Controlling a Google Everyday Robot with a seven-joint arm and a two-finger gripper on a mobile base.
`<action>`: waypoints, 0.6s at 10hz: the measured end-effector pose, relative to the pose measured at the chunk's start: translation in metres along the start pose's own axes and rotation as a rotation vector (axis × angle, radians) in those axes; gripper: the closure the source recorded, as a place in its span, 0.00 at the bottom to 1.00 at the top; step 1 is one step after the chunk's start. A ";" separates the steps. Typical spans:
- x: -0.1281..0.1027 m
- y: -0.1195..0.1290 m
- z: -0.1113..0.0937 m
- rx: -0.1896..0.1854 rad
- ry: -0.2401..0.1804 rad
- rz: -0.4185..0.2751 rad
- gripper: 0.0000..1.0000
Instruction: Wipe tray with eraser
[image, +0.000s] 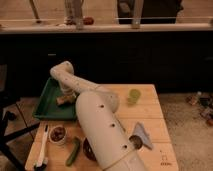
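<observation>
The white arm (100, 125) reaches back-left across the wooden table (157, 122). Its gripper (66, 96) is low inside the dark-green tray (44, 104), holding the tan eraser (62, 101). 1 green cup (134, 96) stands at the table's back right, and a white-handled brush (42, 147) lies front-left.

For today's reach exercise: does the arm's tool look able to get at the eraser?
Yes: the tool sits over the tray, already holding the eraser.

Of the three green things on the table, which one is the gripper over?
The tray, far left: the gripper is inside it at the eraser. The cup and the cucumber lie elsewhere.
</observation>
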 end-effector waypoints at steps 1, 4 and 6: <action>0.000 0.000 0.000 0.000 0.002 -0.002 0.98; -0.010 0.005 -0.006 -0.009 -0.063 -0.037 0.98; -0.024 0.019 -0.019 -0.026 -0.146 -0.085 0.98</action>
